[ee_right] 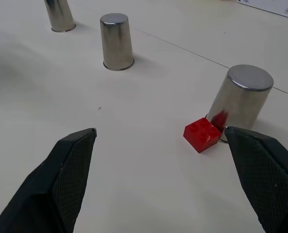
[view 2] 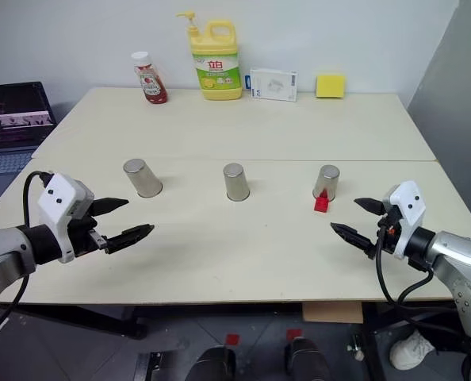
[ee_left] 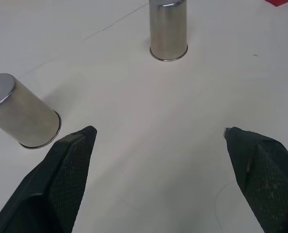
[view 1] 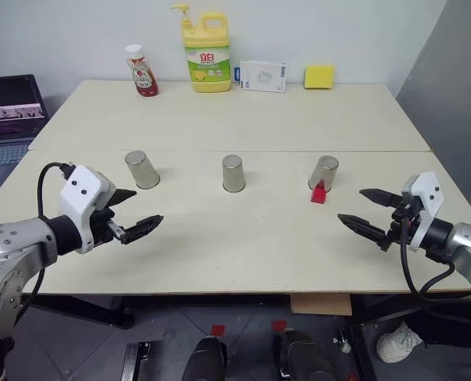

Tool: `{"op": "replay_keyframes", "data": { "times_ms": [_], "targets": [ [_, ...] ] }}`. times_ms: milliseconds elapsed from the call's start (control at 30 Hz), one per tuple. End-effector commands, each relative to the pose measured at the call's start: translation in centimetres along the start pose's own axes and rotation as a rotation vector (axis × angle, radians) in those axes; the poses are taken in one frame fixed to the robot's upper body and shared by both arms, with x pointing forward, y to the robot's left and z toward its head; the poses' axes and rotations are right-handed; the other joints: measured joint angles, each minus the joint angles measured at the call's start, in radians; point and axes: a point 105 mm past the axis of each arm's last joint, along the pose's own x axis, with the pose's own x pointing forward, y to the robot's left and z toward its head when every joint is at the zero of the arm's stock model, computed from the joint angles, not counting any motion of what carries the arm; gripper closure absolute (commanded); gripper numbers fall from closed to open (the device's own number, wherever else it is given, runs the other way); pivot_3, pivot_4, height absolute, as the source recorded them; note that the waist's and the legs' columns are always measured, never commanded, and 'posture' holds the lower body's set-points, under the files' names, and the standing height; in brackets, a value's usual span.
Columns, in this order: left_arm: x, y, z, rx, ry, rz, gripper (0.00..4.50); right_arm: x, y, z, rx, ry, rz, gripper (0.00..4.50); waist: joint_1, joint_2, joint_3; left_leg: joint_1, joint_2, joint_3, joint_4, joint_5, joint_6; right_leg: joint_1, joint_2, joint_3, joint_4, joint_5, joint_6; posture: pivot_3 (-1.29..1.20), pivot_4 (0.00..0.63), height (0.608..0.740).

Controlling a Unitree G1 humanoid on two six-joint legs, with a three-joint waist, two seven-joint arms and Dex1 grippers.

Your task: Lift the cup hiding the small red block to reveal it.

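1. Three silvery cups stand upside down in a row across the middle of the table (view 1: 220, 119); the small red block (view 1: 319, 194) sits in the open, touching the near side of the right cup (view 1: 324, 172); nothing covers it now.
2. Right gripper (view 1: 368, 211) hovers near and to the right of that cup, fingers spread wide, nothing between them; left gripper (view 1: 131, 211) hangs just near of the left cup (view 1: 142, 169), also spread and empty.
3. My read: the right cup is the one to lift, and the right gripper is the natural choice; the middle cup (view 1: 233, 173) can stay put.
4. Come in level from the right, straddle the cup around mid-height, and keep the near finger above the block so it isn't nudged away.
5. Close gently; smooth tapered metal may slip, so squeeze squarely and lift straight up.
6. Left gripper should hold off; bottles, box and sponge at the far edge are well apart.
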Motion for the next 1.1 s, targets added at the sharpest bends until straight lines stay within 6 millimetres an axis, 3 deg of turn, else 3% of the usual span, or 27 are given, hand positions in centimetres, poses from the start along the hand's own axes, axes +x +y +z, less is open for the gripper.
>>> {"op": "replay_keyframes", "data": {
  "times_ms": [33, 1100],
  "targets": [
    [-0.1, -0.5, 0.5, 0.025, -0.013, -0.013, 0.0, -0.1, 0.5, 1.7, -0.035, -0.046, 0.014, 0.03, 0.0, 0.0, 0.0, 0.0, 0.0, 0.0, 0.0, 0.0, 0.0, 0.0, 0.0, 0.0, 0.0, 0.0, 0.0, 0.0, 0.15, 0.74],
    [-0.9, 0.1, -0.5, -0.044, -0.029, -0.042, 0.0, -0.2, 0.5, 1.8, -0.037, -0.037, 0.072, 0.03, 0.0, 0.0, 0.0, 0.0, 0.0, 0.0, 0.0, 0.0, 0.0, 0.0, 0.0, 0.0, 0.0, 0.0, 0.0, 0.0, 0.15, 0.74]
  ]
}}
